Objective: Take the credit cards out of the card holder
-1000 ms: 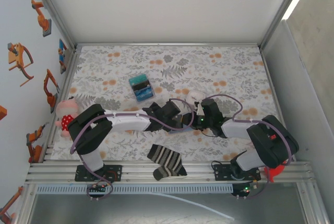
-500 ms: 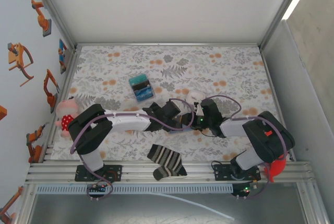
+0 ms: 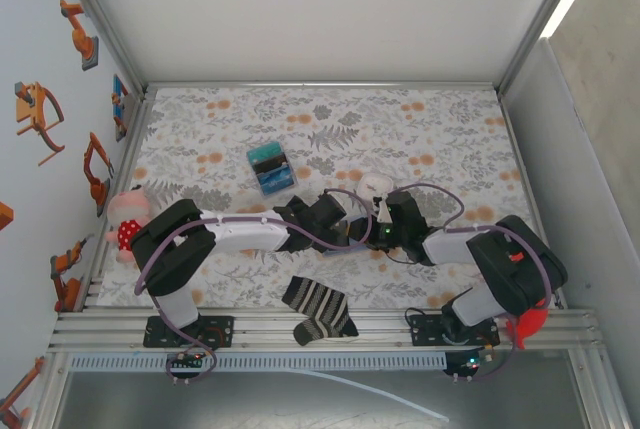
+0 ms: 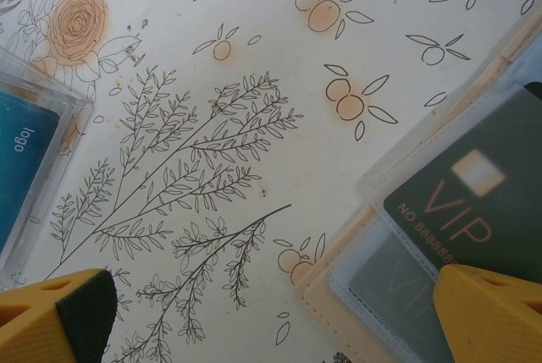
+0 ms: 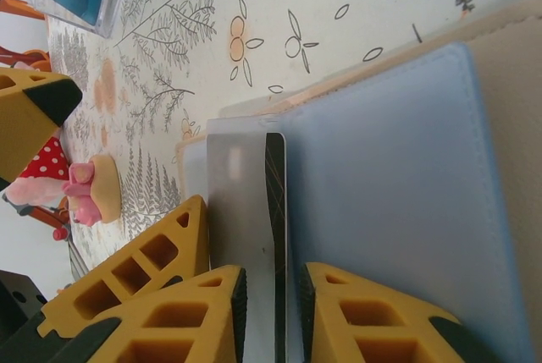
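— What lay nearest the arms' bases?

— A striped sock, on the near side of the card holder and a little to its left, well apart from it.

— And the card holder itself?

— The card holder lay open on the floral cloth, blue-grey panel up with a tan rim around it. The right gripper was at its edge, yellow fingers part open around the edge of a grey credit card that jutted past the panel.

— The other arm?

— The left gripper stood spread wide just left of the holder. One fingertip was over the holder's corner, where a dark VIP card sat in a clear sleeve. Whether the tip touched it, I could not tell.

— Anything beyond?

— A clear box with teal cards in it, farther back than the holder and to its left, not touching it. A plush doll sat well off to the holder's left, at the cloth's edge.
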Controlling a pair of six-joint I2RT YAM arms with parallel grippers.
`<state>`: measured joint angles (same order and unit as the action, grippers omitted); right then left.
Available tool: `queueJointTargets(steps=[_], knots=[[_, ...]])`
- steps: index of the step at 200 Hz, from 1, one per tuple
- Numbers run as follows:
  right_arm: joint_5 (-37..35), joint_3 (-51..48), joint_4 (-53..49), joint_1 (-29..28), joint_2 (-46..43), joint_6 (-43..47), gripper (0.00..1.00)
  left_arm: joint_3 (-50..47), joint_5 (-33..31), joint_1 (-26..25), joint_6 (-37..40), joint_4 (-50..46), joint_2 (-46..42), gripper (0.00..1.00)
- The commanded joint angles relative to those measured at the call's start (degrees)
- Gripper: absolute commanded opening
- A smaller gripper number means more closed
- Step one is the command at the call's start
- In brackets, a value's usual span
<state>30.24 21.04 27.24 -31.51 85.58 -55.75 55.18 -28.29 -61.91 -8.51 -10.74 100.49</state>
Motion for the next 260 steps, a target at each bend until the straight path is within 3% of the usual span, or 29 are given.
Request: queueJointTargets(steps=[1, 63, 118, 137, 158, 198, 260], knots=[[0.6, -0.4, 2.0, 0.4, 1.6, -0.6, 0.21, 0.0, -0.4, -0.3, -0.4, -4.8, 1.8, 0.97], [3.6, -1.1, 10.3, 0.4, 4.3, -3.6, 0.15, 0.1, -0.3, -0.3, -0.5, -4.8, 2.1, 0.97], [4.0, -1.4, 11.0, 0.4, 3.1, -3.7, 0.06, -0.4, -0.6, -0.2, -0.7, -5.2, 1.8, 0.97], [4.4, -1.4, 11.7, 0.4, 3.1, -3.8, 0.06, -0.4, -0.9, -0.3, -0.7, -5.3, 1.8, 0.97], [5.3, -1.3, 12.6, 0.4, 3.1, -4.0, 0.15, -0.2, -1.0, -0.3, -0.7, -5.2, 2.1, 0.97], [5.7, -1.8, 13.0, 0.9, 3.4, -4.1, 0.07, -0.3, -1.4, -0.3, -0.7, -5.5, 2.1, 0.97], [8.2, -2.8, 15.0, 2.4, 1.9, -4.8, 0.08, -0.1, -2.0, -0.3, -0.7, -6.2, 2.4, 0.97]])
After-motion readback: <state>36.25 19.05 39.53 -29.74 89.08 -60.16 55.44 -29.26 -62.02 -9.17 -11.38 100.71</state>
